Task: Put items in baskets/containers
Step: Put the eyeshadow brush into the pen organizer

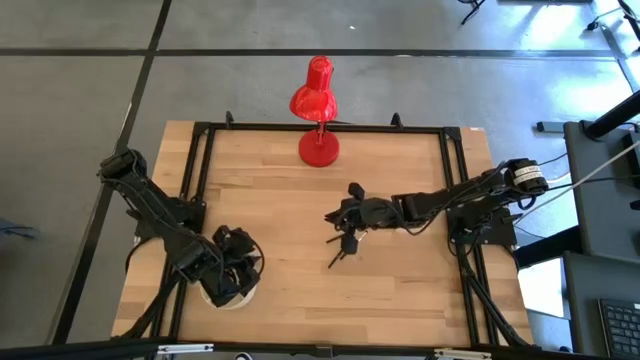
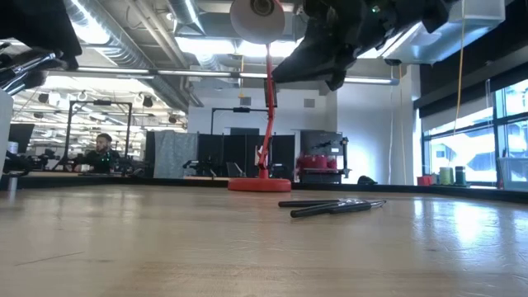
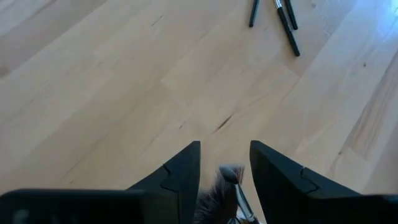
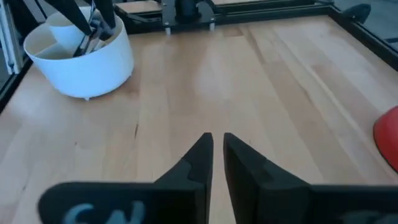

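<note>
**Ana:** Seen from overhead, where do the brushes lie?

**Ben:** A few loose brushes (image 1: 340,250) rest on the pale, grained wooden table (image 1: 400,290), near its middle, just under the right gripper (image 1: 347,215). They are thin dark sticks; the low view shows them flat on the board, and the left wrist view picks out silver ferrules on some.

**Ana:** And the dish?

**Ben:** Round, smooth and cream-white, it stands at the table's near left corner. From above the left arm covers most of it, leaving only a sliver of rim (image 1: 232,301). The right wrist view shows the dish (image 4: 81,59) far better: a divided bowl on small feet, with several brushes (image 4: 93,28) leaning upright inside. Which compartment they stand in I cannot tell.

**Ana:** What of the pincers?

**Ben:** The left gripper (image 3: 225,158) hangs over the dish with its dark, wedge-shaped fingers parted a moderate way. Soft bristles and a silver ferrule of a brush (image 3: 231,183) show in the gap; whether the fingers touch it I cannot tell. The right gripper's fingers (image 4: 199,158) are almost together, a narrow slit between them, holding nothing, above bare wood.

**Ana:** Anything else?

**Ben:** A glossy red desk lamp (image 1: 318,110) with a round base stands at the far edge. The low view alone shows a person (image 2: 103,153) seated in the room behind.
</note>
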